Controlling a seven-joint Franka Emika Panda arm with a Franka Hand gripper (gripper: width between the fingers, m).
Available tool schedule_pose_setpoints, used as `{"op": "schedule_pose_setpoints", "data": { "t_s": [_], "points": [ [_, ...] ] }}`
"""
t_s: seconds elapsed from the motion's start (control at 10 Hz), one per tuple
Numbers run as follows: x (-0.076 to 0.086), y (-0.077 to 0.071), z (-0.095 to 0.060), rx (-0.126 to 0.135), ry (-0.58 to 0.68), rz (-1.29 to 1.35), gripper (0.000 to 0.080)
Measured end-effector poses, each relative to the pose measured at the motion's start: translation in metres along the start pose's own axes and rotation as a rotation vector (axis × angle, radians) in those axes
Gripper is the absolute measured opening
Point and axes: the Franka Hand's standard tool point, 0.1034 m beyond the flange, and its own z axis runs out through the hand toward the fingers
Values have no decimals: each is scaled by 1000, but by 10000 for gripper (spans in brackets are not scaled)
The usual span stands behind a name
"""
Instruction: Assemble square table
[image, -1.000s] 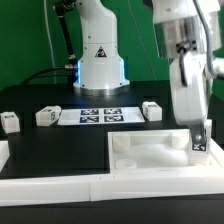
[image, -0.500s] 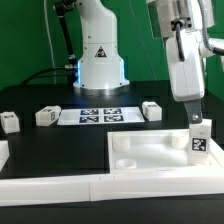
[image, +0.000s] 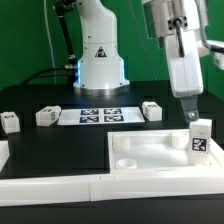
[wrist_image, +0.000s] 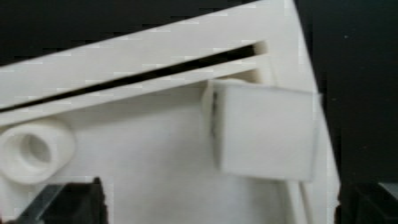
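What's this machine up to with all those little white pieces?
A robot arm is putting together a small square table. Its fingers hang open just above one white leg. That leg stands upright on a corner of the table top, at the exterior view's right. Nothing is held. Three more legs lie loose on the black table beyond, near the marker board.

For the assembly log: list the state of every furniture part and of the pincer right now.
White plastic square tray-like tabletop: lying flat, one leg on it.
White tagged plastic leg block: upright on the tabletop's corner at the exterior view's right; fastened or not, cannot tell.
Three more white tagged leg blocks: lying apart from the tabletop, unmounted.
Pincer: open, empty, above the upright leg.
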Motion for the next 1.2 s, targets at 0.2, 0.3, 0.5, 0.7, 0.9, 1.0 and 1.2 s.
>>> {"op": "schedule_pose_setpoints", "data": {
  "t_s": [0.2, 0.3, 0.5, 0.7, 0.9, 1.0, 1.2],
  "points": [
    [-8, 12, -4, -12, -1, -158, 649],
    [-12, 13, -5, -15, -1, -198, 649],
    [-11, 13, -4, -15, -2, -374, 649],
    [-11, 14, -4, -10, -5, -541, 649],
    [-9, 37, 1, -18, -21, -744, 649],
    [-9, 51, 5, -38, -25, -840, 649],
    [-9, 54, 6, -50, -14, -951, 649]
  ]
}}
